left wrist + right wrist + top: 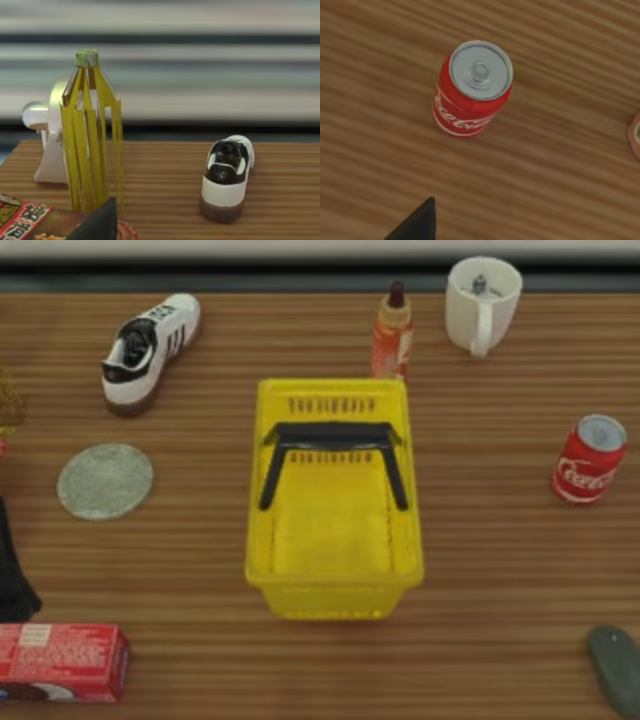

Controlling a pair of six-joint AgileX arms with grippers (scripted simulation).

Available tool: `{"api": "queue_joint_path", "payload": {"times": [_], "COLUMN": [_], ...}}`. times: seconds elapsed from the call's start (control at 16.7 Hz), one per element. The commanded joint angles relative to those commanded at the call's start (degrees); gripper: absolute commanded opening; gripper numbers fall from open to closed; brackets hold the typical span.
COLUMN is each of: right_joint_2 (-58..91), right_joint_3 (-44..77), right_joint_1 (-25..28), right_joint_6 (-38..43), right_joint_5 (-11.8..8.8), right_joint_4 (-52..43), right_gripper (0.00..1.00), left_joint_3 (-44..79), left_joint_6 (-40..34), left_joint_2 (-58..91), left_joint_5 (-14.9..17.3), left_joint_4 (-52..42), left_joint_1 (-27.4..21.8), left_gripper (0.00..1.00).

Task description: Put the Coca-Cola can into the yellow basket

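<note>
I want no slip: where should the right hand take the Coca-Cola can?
Probably from above, closing on the round red side wall below the silver top. The Coca-Cola can stands upright at the table's right, with nothing touching it.

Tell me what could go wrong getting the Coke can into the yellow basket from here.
1. The Coca-Cola can stands upright and alone on the table's right side; an off-centre grasp by the right arm could tip it and send it rolling.
2. The yellow basket has its black handle folded across the opening, so a can lowered at that end could strike it.
</note>
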Motion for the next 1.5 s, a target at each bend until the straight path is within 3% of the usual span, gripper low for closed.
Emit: {"api": "queue_joint_path", "payload": {"times": [0.42, 0.72, 1.26, 1.5], "right_joint_2": [41.3, 59.37, 63.99, 65.39], "right_joint_3": [33.08, 49.75, 53.92, 50.14], "right_joint_1": [2.12, 3.16, 3.17, 3.42], "right_joint_6": [-11.2, -16.33, -17.7, -17.71], "right_joint_5": [0.15, 0.1, 0.07, 0.07], "right_joint_4": [-21.96, -30.61, -32.29, -27.11], "right_gripper": [1.0, 1.0, 1.0, 1.0], "left_joint_3": [0.0, 0.0, 0.0, 0.0], "left_joint_6": [0.0, 0.0, 0.0, 0.0], "left_joint_2": [0.0, 0.0, 0.0, 0.0], "left_joint_5": [0.0, 0.0, 0.0, 0.0], "left_joint_4": [0.0, 0.0, 0.0, 0.0], "left_joint_1": [0.0, 0.0, 0.0, 0.0], "left_gripper": [1.0, 1.0, 1.0, 1.0]}}
